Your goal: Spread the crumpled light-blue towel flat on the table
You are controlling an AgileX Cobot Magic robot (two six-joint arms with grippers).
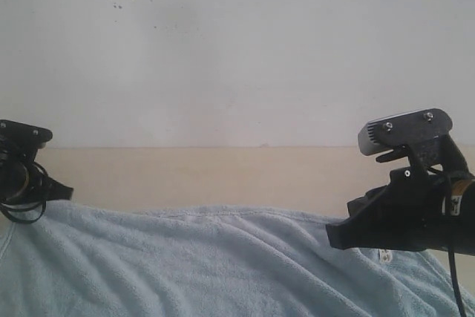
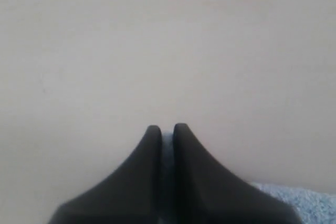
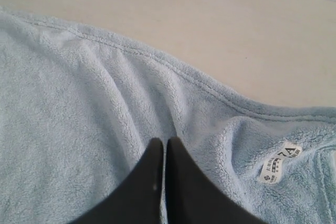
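Observation:
The pale-blue towel [image 1: 208,265] lies across the near part of the table [image 1: 223,172], mostly spread, with soft creases. My left gripper [image 1: 63,192] sits at the towel's far-left edge. In the left wrist view its jaws [image 2: 167,128] stand almost together with blue cloth pinched between them, over bare table [image 2: 157,51], and a bit of towel [image 2: 310,198] shows beside them. My right gripper [image 1: 332,235] is raised above the towel's right part, and its jaws [image 3: 166,141] are shut over the place where creases in the towel [image 3: 79,103] run together. The white label [image 3: 278,163] lies beside them.
A white speckled wall [image 1: 237,50] rises behind the table. A strip of bare table [image 3: 184,14] runs beyond the towel's stitched far hem [image 3: 210,85]. The label [image 1: 384,255] shows just under the right arm.

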